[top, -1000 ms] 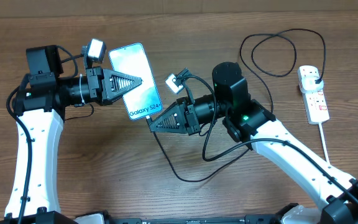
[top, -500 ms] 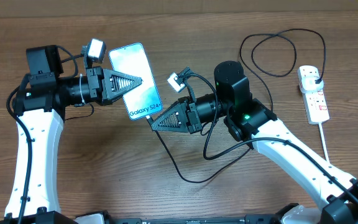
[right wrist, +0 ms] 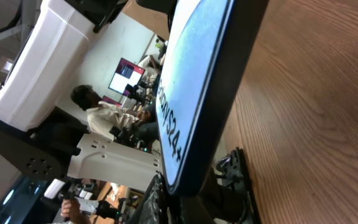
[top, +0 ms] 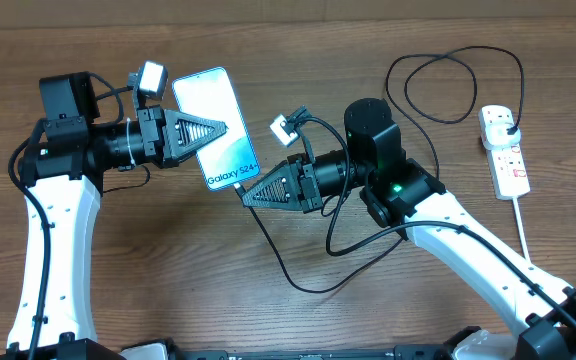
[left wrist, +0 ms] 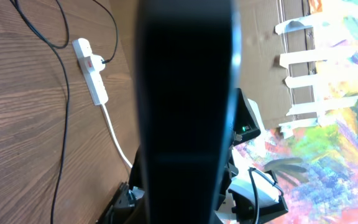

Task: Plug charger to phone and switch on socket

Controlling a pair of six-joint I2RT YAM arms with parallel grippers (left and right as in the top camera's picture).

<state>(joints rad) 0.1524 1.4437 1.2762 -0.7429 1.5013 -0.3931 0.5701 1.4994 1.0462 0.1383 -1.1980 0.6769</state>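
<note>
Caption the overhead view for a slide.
Left tool grips the lit phone; right tool holds the charger near its bottom edge.

The phone point(top: 216, 128) has a light-blue lit screen and sits tilted, up off the desk point(top: 168, 280). The charger point(top: 388, 85) is a thin black wire that loops over the desk, with its plug in the socket point(top: 508, 165). The socket is white with red switches and lies far right.
</note>
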